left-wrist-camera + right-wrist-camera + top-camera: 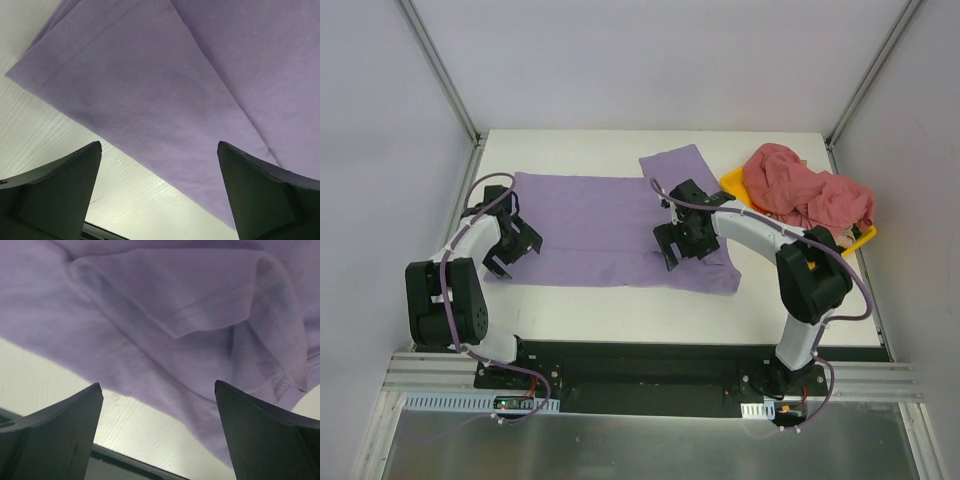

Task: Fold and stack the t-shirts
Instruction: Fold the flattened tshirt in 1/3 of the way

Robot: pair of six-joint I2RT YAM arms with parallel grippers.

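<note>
We look down on a white worktop where a lavender t-shirt lies spread nearly flat across the middle, with one part reaching toward 1 o'clock. The left fingers stand wide apart, holding nothing, just above the shirt's stitched corner at 8 o'clock. The right fingers are also spread and empty, over rumpled cloth near the shirt's 4 o'clock edge. Toward 2 o'clock, pink-red t-shirts sit heaped in a yellow tray.
</note>
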